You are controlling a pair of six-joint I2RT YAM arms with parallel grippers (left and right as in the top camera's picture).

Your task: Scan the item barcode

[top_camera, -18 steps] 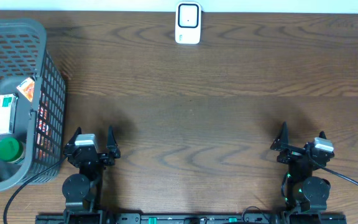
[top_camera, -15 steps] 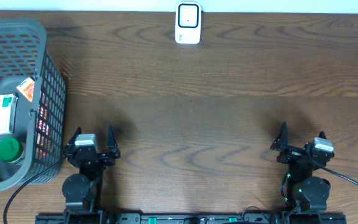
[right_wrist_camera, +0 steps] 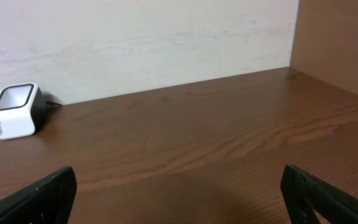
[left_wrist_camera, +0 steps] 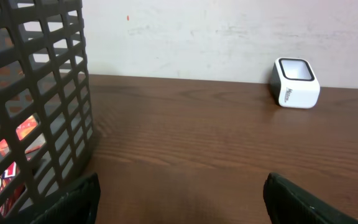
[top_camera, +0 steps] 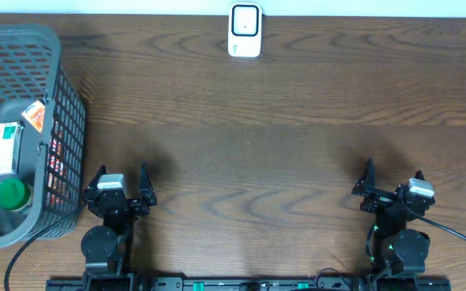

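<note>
Task not started: nothing has been picked or scanned. Items [top_camera: 6,149] are seen inside the basket [top_camera: 69,113] at the table's left edge. Scanner [top_camera: 244,30] is placed mid far edge. Left gripper [top_camera: 122,174] and right gripper [top_camera: 393,171] are spread wide, empty, at the near edge.

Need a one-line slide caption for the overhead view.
Left gripper and right gripper open and empty at near edge of table; items in grey basket at left, white scanner at far edge.

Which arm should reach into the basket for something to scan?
Probably the left. The left gripper sits open right beside the basket holding the items; the right gripper is far across the table.
</note>
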